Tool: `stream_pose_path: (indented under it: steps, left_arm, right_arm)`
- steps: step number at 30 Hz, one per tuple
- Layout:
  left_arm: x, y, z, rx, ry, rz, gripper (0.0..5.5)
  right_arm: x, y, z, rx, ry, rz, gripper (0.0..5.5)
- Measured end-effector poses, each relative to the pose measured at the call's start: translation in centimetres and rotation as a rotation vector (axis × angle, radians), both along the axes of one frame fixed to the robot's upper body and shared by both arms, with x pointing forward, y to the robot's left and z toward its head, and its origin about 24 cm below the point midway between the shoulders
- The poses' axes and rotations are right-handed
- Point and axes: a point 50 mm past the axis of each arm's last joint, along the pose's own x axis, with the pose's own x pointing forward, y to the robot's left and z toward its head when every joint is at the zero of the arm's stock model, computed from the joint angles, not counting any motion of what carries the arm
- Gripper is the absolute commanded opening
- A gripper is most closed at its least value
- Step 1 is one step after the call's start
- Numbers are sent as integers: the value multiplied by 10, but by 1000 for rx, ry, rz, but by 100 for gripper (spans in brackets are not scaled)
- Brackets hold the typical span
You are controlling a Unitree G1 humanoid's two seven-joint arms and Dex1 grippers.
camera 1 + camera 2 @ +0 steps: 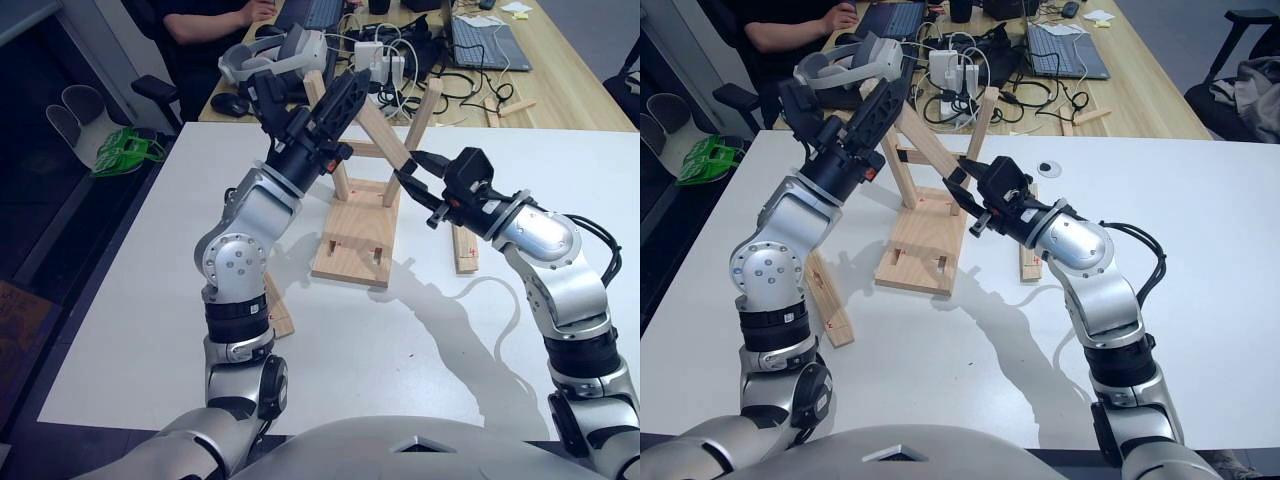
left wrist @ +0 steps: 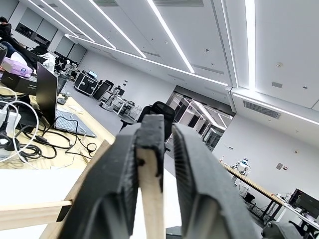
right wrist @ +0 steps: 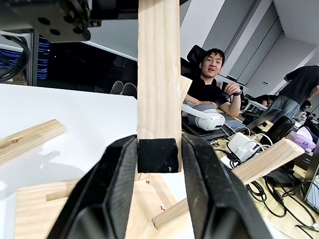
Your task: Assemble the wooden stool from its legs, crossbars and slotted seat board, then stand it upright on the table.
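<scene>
Pine seat board (image 1: pixel 350 250) flat near table (image 1: pixel 150 330) far edge; left gripper (image 2: pixel 160 144) closes on upper end of loose bar, right gripper (image 3: pixel 158 149) clamps same slanted bar (image 1: pixel 385 135), likely passing it to left gripper.

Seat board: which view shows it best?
Left eye view: nearly the whole seat board lies on the table, slots visible. The right eye view shows much the same. The right wrist view catches just part of it, behind the held bar.

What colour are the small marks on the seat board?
Red; seat board shows them best in right wrist view.
</scene>
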Motion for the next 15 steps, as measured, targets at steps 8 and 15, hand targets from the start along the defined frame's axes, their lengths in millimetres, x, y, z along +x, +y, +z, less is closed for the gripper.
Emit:
stream_pose_path:
  steps: [8, 15]
  left_arm:
    - [-1, -1, 0, 4, -4, -7, 41]
    - [0, -2, -1, 3, 22, 6, 41]
  right_arm:
    - [0, -1, 0, -3, 0, -4, 130]
    - [3, -2, -2, -27, -25, -28, 212]
